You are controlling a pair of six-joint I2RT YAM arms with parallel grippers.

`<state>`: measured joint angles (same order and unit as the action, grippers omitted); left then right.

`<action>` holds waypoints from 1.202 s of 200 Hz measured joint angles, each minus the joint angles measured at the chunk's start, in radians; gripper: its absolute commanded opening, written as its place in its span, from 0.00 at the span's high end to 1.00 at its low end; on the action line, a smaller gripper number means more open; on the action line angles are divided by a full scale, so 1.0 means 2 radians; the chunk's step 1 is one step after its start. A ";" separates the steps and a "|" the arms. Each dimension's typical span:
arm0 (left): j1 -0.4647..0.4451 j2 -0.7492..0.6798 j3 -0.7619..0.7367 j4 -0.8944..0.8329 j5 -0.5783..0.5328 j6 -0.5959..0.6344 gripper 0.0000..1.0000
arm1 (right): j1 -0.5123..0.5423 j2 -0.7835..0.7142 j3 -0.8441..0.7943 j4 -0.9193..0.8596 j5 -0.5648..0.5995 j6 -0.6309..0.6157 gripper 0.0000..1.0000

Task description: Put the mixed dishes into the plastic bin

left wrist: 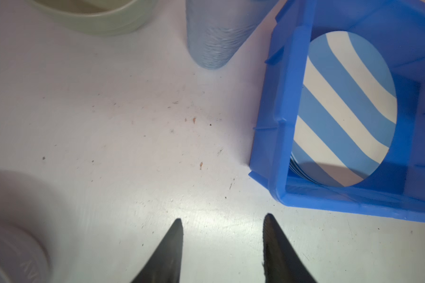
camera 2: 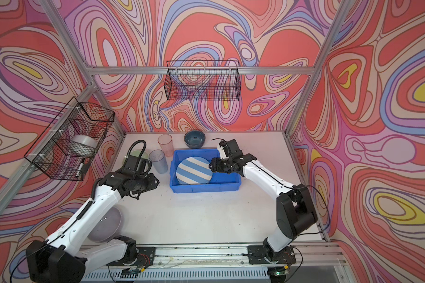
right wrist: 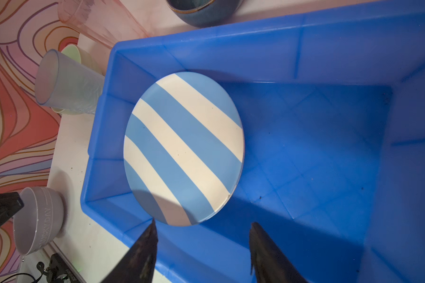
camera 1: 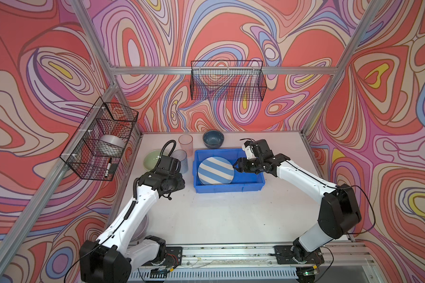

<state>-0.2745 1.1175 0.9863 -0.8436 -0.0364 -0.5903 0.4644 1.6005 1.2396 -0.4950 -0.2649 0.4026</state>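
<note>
You have a white table (camera 1: 231,215) boxed in by swirl-patterned walls (camera 1: 47,61), and a black wire basket (camera 1: 227,83) hangs on the back one. Your left gripper (left wrist: 224,218) hangs over bare table just beside the blue bin (camera 1: 231,188), with its jaws spread and empty. Your right gripper (right wrist: 204,223) reaches over the bin, jaws also spread and gripping nothing, tips just short of the blue-and-white striped plate (camera 1: 215,170). That round plate, with broad diagonal bands, lies in the bin's left half in both top views.
</note>
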 measured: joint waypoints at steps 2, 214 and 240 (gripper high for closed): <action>0.000 -0.004 0.000 -0.003 -0.004 -0.002 0.26 | 0.000 -0.002 -0.002 0.000 0.000 0.000 0.39; 0.171 -0.010 -0.086 -0.088 -0.079 -0.097 0.38 | 0.000 -0.047 -0.075 0.045 -0.065 -0.016 0.37; 0.171 -0.019 -0.099 -0.082 -0.093 -0.112 0.38 | 0.000 -0.047 -0.077 0.044 -0.070 -0.014 0.37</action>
<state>0.0666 1.0801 0.7876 -1.0073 -0.2222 -0.8143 0.4644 1.5074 1.0863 -0.4061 -0.4057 0.3756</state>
